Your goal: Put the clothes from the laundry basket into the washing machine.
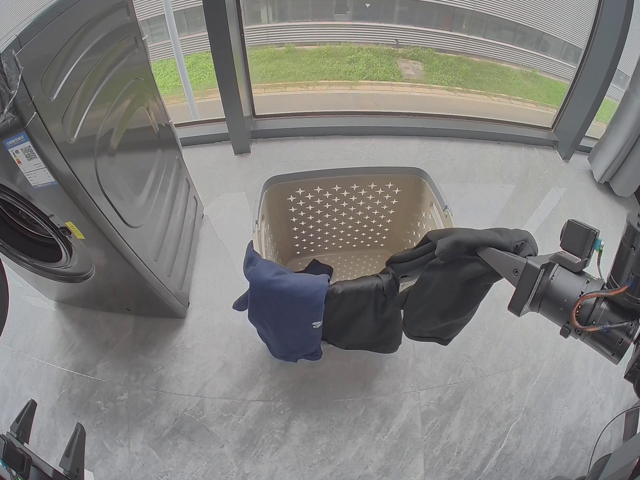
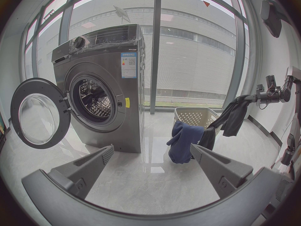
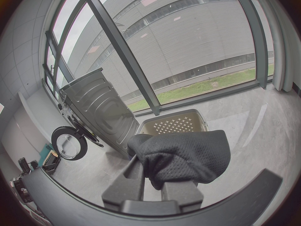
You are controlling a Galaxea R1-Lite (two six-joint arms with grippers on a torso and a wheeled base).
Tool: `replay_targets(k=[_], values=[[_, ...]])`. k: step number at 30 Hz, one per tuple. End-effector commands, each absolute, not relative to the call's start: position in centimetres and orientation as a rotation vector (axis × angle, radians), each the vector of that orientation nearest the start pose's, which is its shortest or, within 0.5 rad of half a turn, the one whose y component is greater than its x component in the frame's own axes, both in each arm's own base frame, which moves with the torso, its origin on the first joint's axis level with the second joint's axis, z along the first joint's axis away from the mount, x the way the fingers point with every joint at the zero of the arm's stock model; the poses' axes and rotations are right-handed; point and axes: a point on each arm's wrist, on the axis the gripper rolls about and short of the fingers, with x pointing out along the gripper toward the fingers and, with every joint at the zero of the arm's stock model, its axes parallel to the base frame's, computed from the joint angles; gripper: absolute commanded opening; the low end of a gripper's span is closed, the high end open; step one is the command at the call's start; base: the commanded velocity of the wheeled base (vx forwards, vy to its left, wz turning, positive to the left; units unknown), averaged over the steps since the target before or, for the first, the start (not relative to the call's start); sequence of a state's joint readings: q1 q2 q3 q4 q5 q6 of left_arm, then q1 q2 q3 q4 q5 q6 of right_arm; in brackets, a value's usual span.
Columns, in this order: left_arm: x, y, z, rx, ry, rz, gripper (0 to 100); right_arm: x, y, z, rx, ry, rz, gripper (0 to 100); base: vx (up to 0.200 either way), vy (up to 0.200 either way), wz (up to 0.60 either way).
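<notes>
A beige laundry basket (image 1: 347, 221) stands on the floor before the window. A navy garment (image 1: 287, 308) hangs over its near rim, beside one end of a black garment (image 1: 427, 288). My right gripper (image 1: 490, 258) is shut on that black garment (image 3: 185, 157) and holds it raised above the basket's right near corner. The grey washing machine (image 2: 103, 88) stands to the left with its round door (image 2: 39, 113) swung open and the drum showing. My left gripper (image 2: 150, 156) hovers low and open with nothing between its fingers, facing the machine and basket (image 2: 196, 116).
A large window wall (image 1: 400, 55) runs behind the basket. A grey curtain (image 1: 620, 141) hangs at the far right. Bare grey floor tiles (image 1: 267, 408) lie between the machine, the basket and me.
</notes>
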State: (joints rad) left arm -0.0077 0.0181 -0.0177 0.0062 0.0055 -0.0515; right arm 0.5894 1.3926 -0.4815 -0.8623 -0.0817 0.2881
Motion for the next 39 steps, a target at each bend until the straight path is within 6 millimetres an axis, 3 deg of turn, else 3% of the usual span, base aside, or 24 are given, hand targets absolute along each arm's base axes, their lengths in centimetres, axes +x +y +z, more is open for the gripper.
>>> replay_targets(k=[1, 13, 39], values=[[-2.29, 0.03, 7.57, -0.054, 0.005, -0.001, 100, 17.99, 11.88, 19.85, 0.263, 0.117, 0.474, 0, 0.000, 0.200, 0.00], [-2.28, 0.03, 7.53, -0.055, 0.006, -0.003, 100, 18.03, 11.93, 19.71, 0.227, 0.105, 0.375, 0, 0.000, 0.200, 0.00], [-2.28, 0.03, 7.53, -0.054, 0.006, -0.001, 100, 17.95, 12.17, 20.12, 0.236, 0.086, 0.394, 0, 0.000, 0.200, 0.00]])
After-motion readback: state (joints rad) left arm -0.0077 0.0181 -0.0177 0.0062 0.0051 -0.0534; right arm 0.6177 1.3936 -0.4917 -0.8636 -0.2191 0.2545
